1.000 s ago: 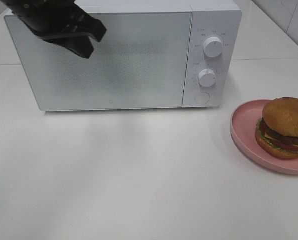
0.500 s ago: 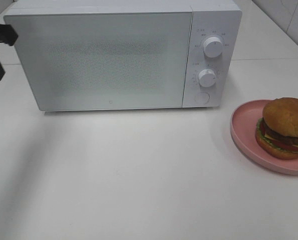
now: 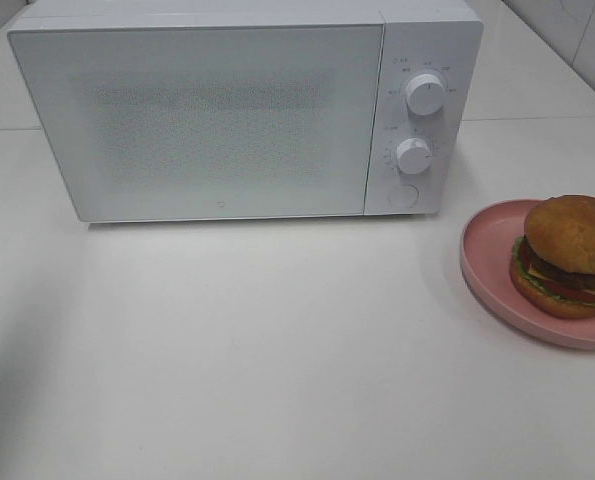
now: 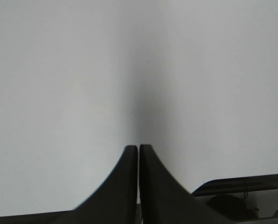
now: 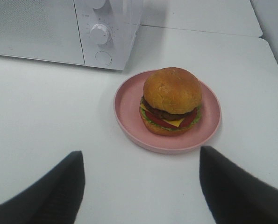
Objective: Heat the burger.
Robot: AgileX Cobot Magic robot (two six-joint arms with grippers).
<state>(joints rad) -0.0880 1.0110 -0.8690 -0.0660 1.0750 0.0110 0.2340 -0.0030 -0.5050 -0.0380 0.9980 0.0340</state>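
You have one microwave (image 3: 227,115) along the table's (image 3: 277,350) far edge, with two knobs (image 3: 426,93) and one round button (image 3: 404,196) on its panel. At the right edge you have one pink plate (image 3: 492,265) carrying one burger (image 3: 569,255). You can count two grippers, one (image 4: 139,186) with its two fingers pressed together, the other (image 5: 141,186) with its two fingers spread wide.

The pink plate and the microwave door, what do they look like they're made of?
Pink plate: probably plastic or glazed ceramic; smooth, evenly coloured, soft sheen on its raised rim. Microwave door: likely glass or plastic panel; pale grey, flat, with a fine dotted screen pattern.
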